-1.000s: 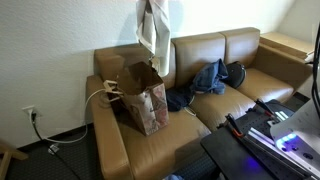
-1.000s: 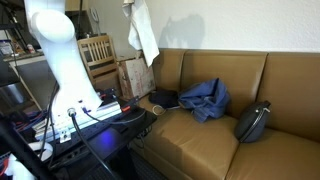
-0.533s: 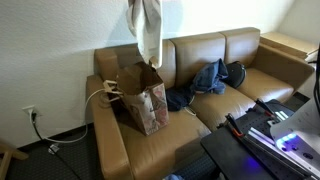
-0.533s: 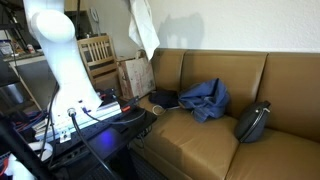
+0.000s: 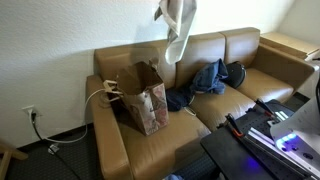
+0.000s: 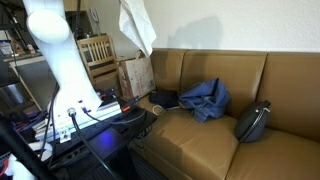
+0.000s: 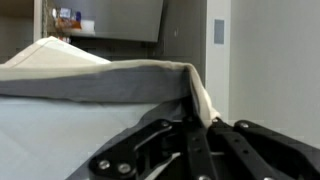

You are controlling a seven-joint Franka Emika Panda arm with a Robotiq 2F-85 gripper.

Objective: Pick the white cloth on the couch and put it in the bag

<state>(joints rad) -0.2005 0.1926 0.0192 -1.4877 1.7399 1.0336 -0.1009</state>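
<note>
The white cloth [image 5: 178, 28] hangs high in the air above the couch [image 5: 215, 118], its lower end swung up and to the right of the brown paper bag [image 5: 146, 96] that stands on the left seat. The cloth [image 6: 135, 26] and the bag [image 6: 136, 75] show in both exterior views. The cloth's top runs out of the frame, so the gripper does not show there. In the wrist view my gripper [image 7: 203, 124] is shut on a pinched fold of the cloth [image 7: 100, 82], which drapes across the picture.
A dark blue garment [image 5: 205, 80] lies on the middle seat and a dark round bag [image 6: 252, 120] sits further along the couch. The white robot arm [image 6: 55, 50] rises by a wooden chair [image 6: 97, 50]. A black stand with cables [image 5: 262, 130] fills the foreground.
The hanging cloth has swung sideways, from straight above the bag's mouth to a spot off toward the couch's middle, its lower end kicked upward. The gripper stays shut on it.
</note>
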